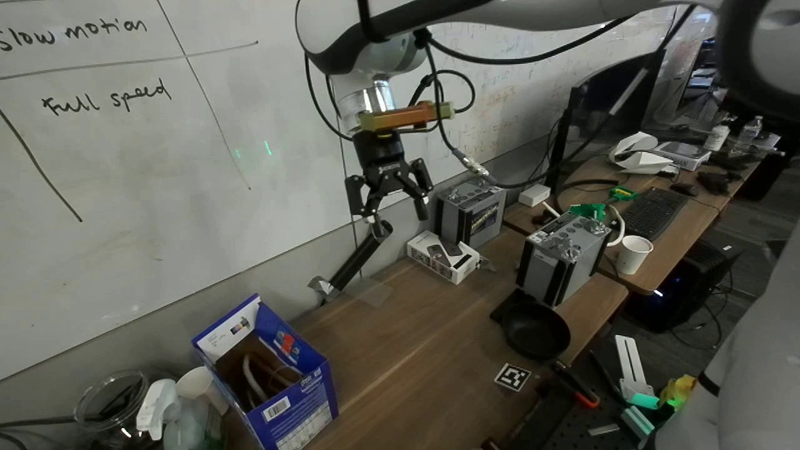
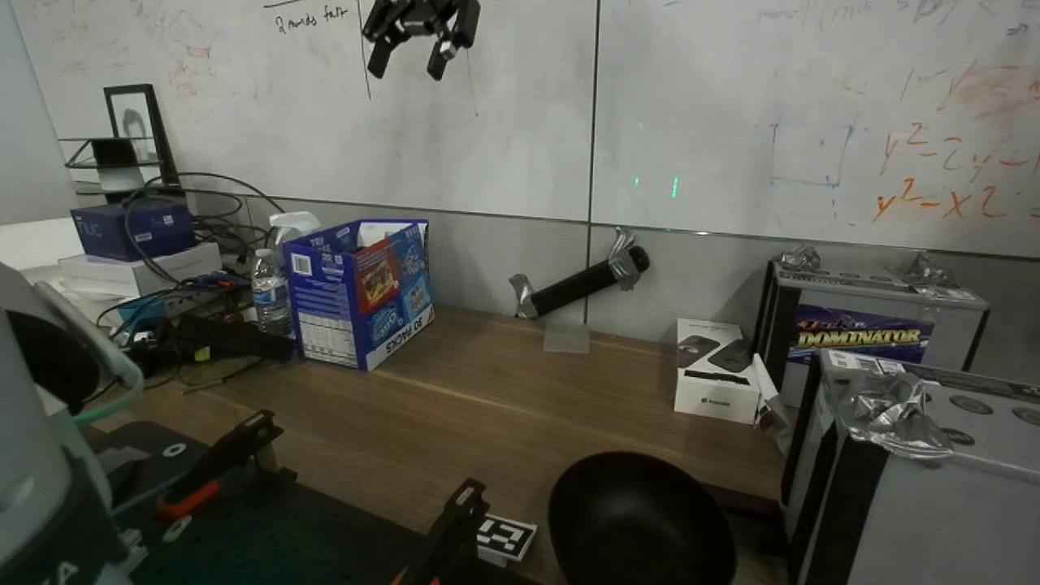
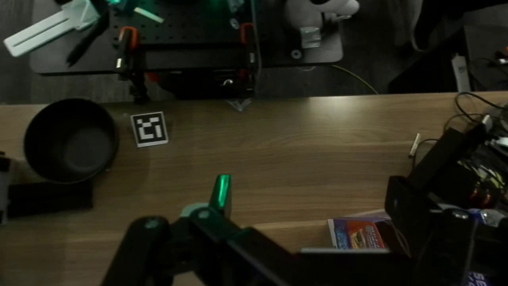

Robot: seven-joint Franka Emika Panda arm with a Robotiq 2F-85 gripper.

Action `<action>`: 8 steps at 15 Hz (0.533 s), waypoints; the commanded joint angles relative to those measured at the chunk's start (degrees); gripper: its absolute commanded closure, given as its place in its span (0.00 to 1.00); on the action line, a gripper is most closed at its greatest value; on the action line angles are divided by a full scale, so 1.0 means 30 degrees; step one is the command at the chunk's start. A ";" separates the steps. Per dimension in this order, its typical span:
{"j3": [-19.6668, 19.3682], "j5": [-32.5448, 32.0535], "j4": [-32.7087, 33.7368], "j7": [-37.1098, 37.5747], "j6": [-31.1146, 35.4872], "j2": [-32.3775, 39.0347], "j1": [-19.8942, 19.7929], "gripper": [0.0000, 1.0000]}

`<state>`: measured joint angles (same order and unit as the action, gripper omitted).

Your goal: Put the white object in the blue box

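Note:
The blue box stands open on the table by the whiteboard wall, and it shows in an exterior view and partly in the wrist view. The white cord lies in loose loops inside the box. A strand of it shows dimly in the wrist view; the box walls hide it in an exterior view. My gripper is open and empty, high above the table and apart from the box. It shows at the top of an exterior view, and its fingers are wide apart in the wrist view.
A spray bottle, glass jar and white cup stand beside the box. A black tube is taped to the wall. A black pan, white gadget carton and grey boxes stand at the opposite end.

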<state>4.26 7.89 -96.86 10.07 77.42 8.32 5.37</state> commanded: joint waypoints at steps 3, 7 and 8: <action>-0.0573 -0.2005 -0.6126 -0.5052 0.1741 -0.6884 -0.0839 0.00; -0.1311 -0.2976 -0.9748 -0.7732 0.3661 -1.1119 -0.1039 0.00; -0.1539 -0.3125 -1.0730 -0.8111 0.4413 -1.2174 -0.1063 0.00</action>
<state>1.20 0.29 -118.60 -9.17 84.03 -16.92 2.47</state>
